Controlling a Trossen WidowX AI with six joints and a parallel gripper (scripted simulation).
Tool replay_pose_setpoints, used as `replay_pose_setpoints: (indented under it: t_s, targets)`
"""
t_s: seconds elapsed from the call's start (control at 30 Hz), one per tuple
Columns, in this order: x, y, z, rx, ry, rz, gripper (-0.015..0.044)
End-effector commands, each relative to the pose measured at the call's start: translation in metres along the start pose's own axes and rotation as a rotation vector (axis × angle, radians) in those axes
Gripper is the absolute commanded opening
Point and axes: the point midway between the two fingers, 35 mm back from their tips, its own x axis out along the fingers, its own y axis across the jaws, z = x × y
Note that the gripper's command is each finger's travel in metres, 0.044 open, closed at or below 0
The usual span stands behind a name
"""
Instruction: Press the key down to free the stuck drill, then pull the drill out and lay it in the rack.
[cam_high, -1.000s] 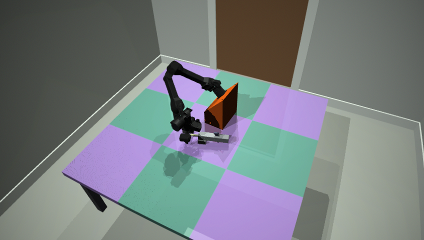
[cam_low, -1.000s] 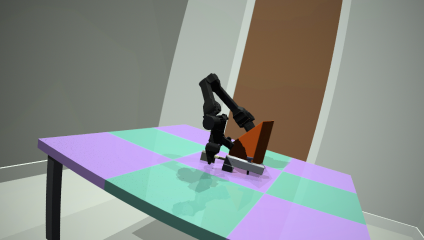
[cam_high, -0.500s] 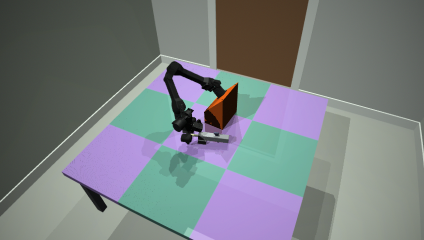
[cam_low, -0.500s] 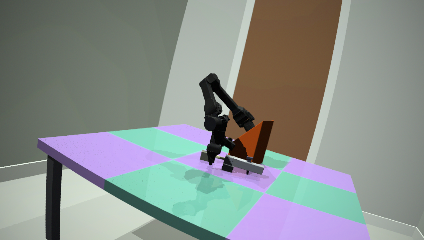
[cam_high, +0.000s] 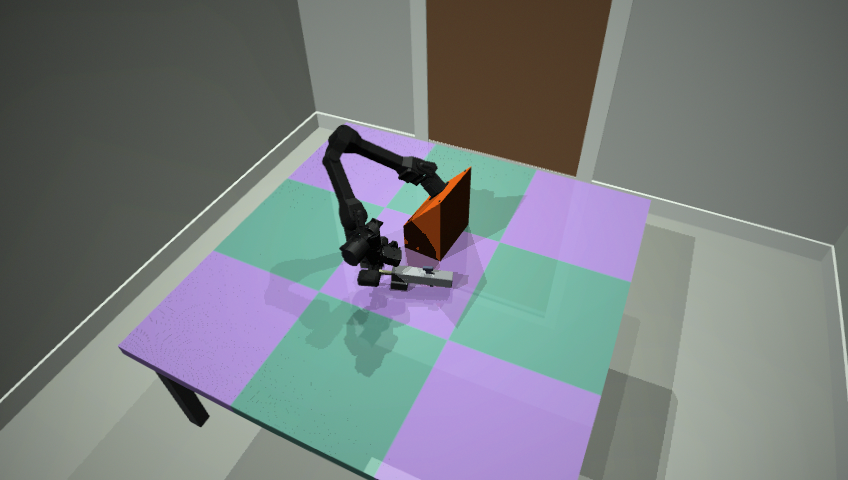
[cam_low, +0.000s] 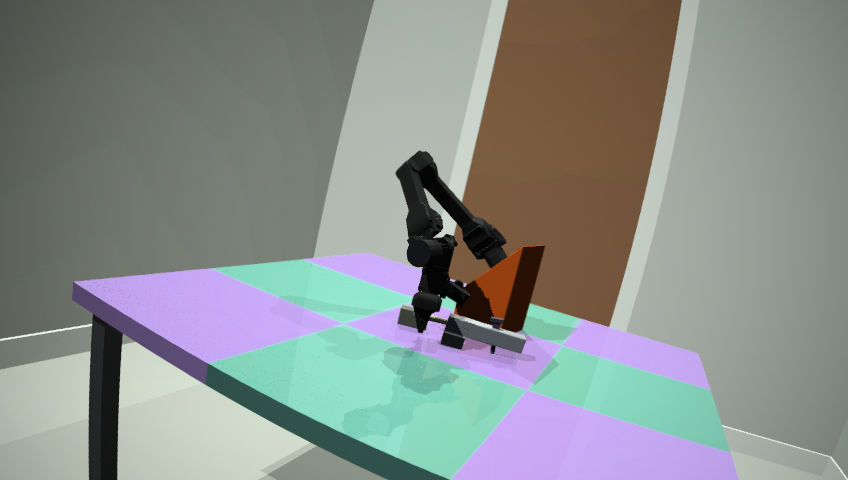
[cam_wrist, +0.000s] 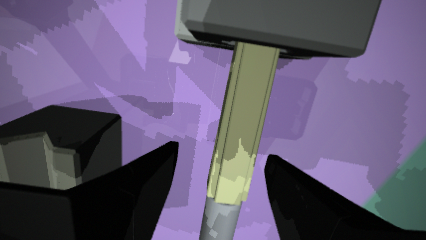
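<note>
The drill (cam_high: 385, 271) (cam_low: 438, 320) (cam_wrist: 245, 110) has a yellow-olive fluted part and a grey shank. Its far end sits in a long grey block (cam_high: 440, 278) (cam_low: 505, 337) (cam_wrist: 280, 25). The dark blue key (cam_high: 427, 270) (cam_low: 495, 321) is on top of that block; how far down it sits cannot be told. My gripper (cam_low: 420, 327) (cam_wrist: 222, 156) is partly open, fingers on either side of the drill, with gaps showing on both sides in the wrist view. A notched block (cam_low: 406, 316) (cam_wrist: 25, 160), seemingly part of the rack, stands beside the fingers.
A dark block (cam_high: 398, 286) (cam_low: 452, 341) stands at the near end of the long grey block. A tall orange wedge (cam_high: 455, 220) (cam_low: 523, 291) stands close behind it, by the arm's base end. All this stands on the purple and green checkered table (cam_high: 351, 410) (cam_low: 333, 386).
</note>
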Motion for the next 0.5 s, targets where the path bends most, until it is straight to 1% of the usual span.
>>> replay_pose_setpoints:
  t_s: [0.0, 0.1, 0.33, 0.47]
  targets:
    - [-0.0002, -0.0001, -0.0004, 0.000, 0.000, 0.000, 0.0125]
    - [-0.0002, -0.0001, -0.0004, 0.000, 0.000, 0.000, 0.0046]
    - [-0.0002, -0.0001, -0.0004, 0.000, 0.000, 0.000, 0.0000]
    - [-0.0021, 0.0009, 0.0001, 0.001, 0.001, 0.002, 0.0000]
